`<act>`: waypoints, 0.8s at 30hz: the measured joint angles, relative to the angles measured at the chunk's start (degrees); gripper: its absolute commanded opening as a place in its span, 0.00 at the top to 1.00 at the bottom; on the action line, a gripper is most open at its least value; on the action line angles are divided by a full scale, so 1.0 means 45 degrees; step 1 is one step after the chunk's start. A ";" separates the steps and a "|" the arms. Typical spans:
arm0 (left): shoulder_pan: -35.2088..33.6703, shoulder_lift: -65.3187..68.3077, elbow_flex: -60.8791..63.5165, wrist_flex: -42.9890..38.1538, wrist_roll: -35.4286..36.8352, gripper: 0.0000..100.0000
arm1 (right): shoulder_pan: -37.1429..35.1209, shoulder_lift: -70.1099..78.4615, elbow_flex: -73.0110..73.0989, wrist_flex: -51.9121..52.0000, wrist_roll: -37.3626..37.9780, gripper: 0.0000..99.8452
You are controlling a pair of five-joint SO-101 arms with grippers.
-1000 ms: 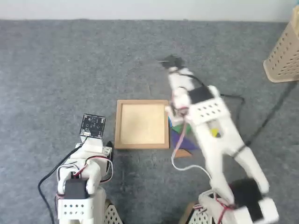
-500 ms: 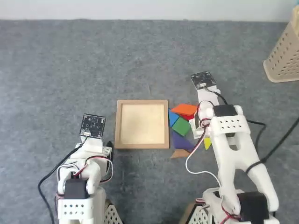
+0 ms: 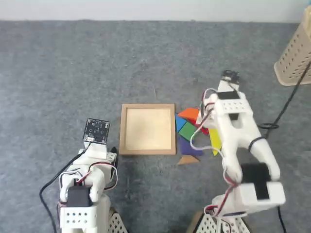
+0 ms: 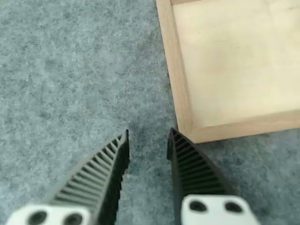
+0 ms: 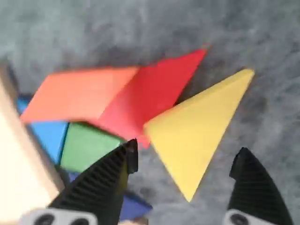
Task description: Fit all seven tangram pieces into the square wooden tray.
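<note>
Right gripper (image 5: 186, 152): your jaws stand wide apart with nothing clamped. They straddle the yellow triangle (image 5: 197, 136), which lies flat on the grey-carpeted bench (image 3: 73, 63). Whether either finger touches it cannot be told.

On the yellow triangle's tray-ward side, the red piece (image 5: 150, 93) meets it, and the orange piece (image 5: 79, 96) abuts the red one. Closer to the tray sit the blue piece (image 5: 47, 136) and the green square (image 5: 86, 147), and the purple piece (image 5: 133, 206) is just beyond the green square, toward the bench's near edge.

From above, you see the right arm (image 3: 228, 114) hanging over this cluster, which lies just beside the right edge of the square wooden tray (image 3: 148, 151). The tan triangle (image 3: 187, 159) rests off the tray's near-right corner, and of all the pieces it is closest to the bench's near edge. The tray sits near the middle of the bench, its floor showing bare wood.

Left gripper (image 4: 149, 136): your jaws stand slightly apart, gripping nothing, low over the carpet just off the tray's near-left corner. One fingertip (image 4: 174, 138) is close beside that corner. The whole width of the tray separates this gripper from the pieces.

A beige perforated basket (image 3: 296, 53) stands toward the bench's far-right corner.
</note>
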 measured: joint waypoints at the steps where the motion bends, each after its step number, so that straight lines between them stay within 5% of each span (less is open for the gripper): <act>1: 0.0000 0.0000 0.0000 0.0000 0.0000 0.87 | 0.0137 0.0215 -0.0234 0.0000 -0.0156 0.68; 24: 0.0000 0.0000 0.0000 0.0000 0.0000 0.87 | 0.0234 0.2168 -0.1817 0.0000 -0.2012 0.69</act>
